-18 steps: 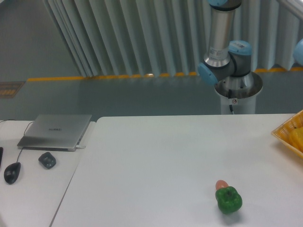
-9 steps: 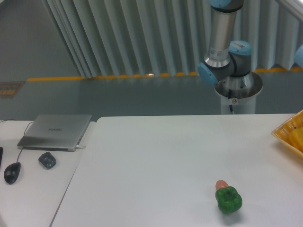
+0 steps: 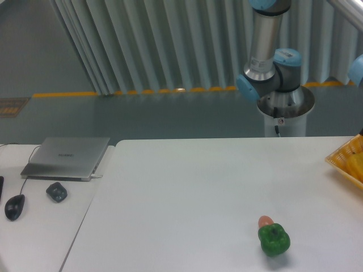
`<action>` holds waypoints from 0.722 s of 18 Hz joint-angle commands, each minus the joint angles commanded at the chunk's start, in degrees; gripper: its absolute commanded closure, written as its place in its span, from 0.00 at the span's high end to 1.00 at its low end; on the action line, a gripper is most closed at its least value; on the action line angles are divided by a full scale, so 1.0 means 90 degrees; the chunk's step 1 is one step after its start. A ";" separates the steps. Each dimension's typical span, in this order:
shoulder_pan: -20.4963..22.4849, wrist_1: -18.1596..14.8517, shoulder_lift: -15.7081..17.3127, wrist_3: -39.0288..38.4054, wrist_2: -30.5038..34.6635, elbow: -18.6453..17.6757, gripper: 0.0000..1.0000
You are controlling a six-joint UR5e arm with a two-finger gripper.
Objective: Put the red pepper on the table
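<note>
No red pepper shows anywhere. Left of the table [image 3: 187, 187] sits a laptop [image 3: 67, 157]; on it, a green pepper [image 3: 274, 239]; at its right edge, a basket [image 3: 347, 160]. The gripper is out of frame, its state unknowable. Probably the fetching step; next, a grasp.

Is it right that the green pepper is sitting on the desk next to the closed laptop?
Not quite. The camera view shows the green pepper on the big white table, touching a small orange-pink round thing. The closed laptop is over on the adjoining desk.
</note>
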 joint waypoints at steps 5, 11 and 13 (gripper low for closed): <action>0.0000 0.0010 -0.0059 0.0000 0.0010 -0.0029 1.00; -0.0010 0.0000 -0.0185 0.0000 0.0145 -0.0117 1.00; -0.0010 0.0010 -0.0215 0.0010 0.0351 -0.0108 1.00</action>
